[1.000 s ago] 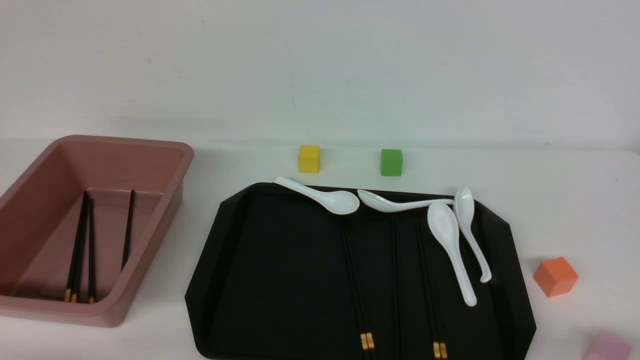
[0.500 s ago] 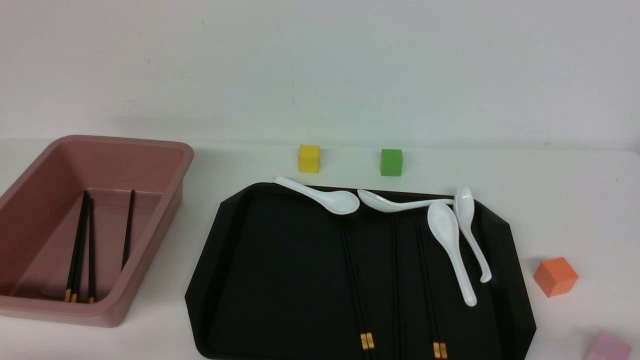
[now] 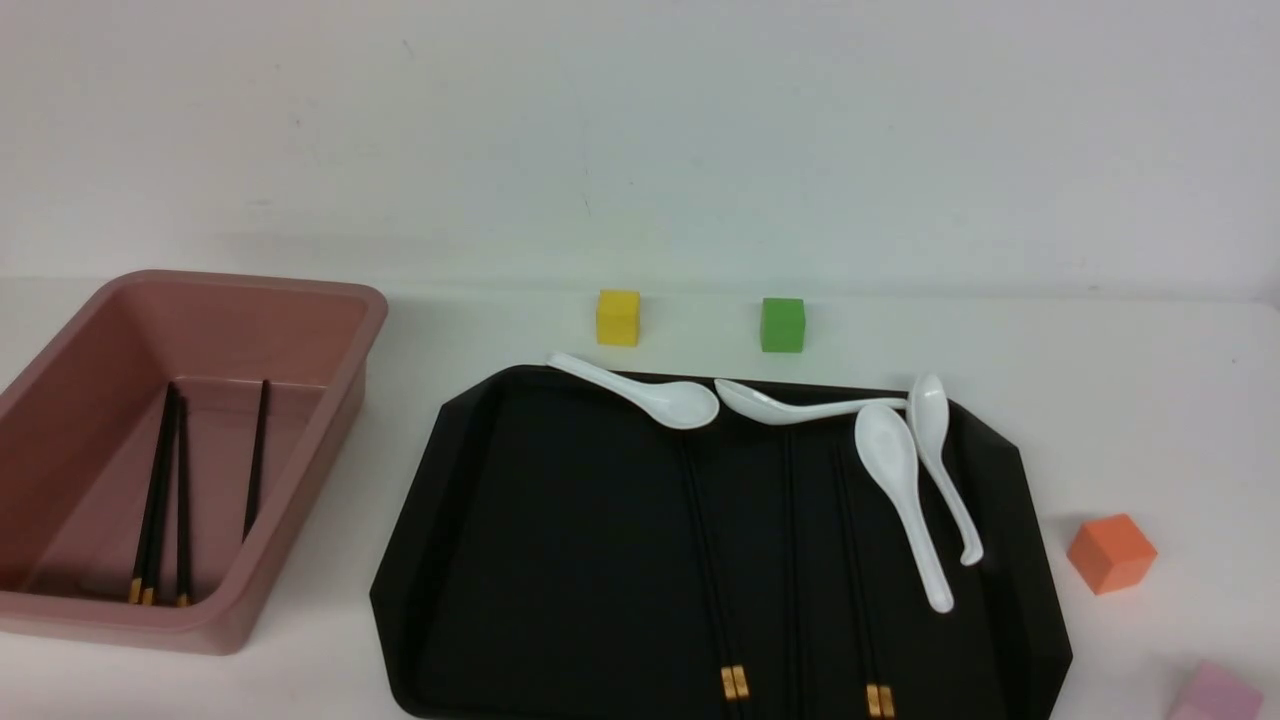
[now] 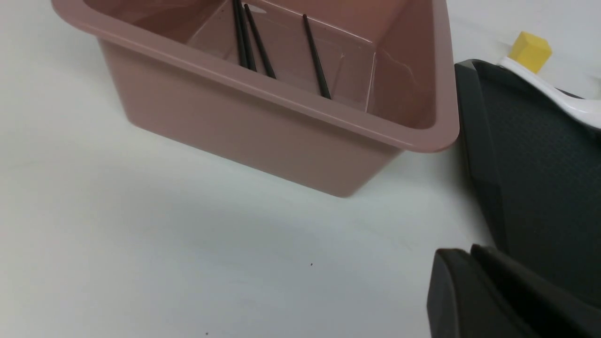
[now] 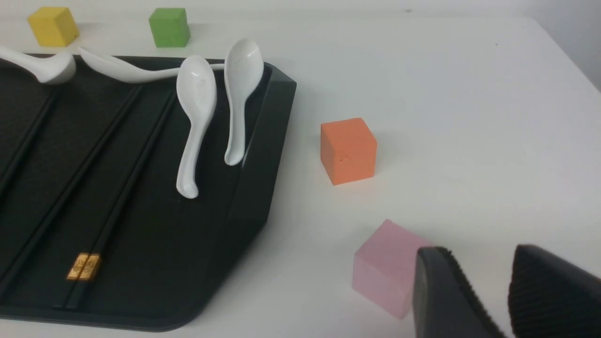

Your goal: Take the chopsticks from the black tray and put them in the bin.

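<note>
Four long thin black chopsticks [image 3: 170, 490] lie inside the deep dusty-pink plastic bin [image 3: 330, 420] on the white tabletop [image 3: 1100, 400]. More pairs remain on the wide matte-black tray [image 3: 500, 560] among white ceramic spoons [image 3: 900, 490]. The right hand [image 5: 504, 291] is slightly spread and empty; the left hand [image 4: 474, 281] looks pressed together.

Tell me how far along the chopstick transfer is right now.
Partly done. Four chopsticks lie in the bin. Two pairs remain on the black tray, plus possibly a single stick between them. Nothing is in hand: the left gripper and right gripper hold nothing.
</note>
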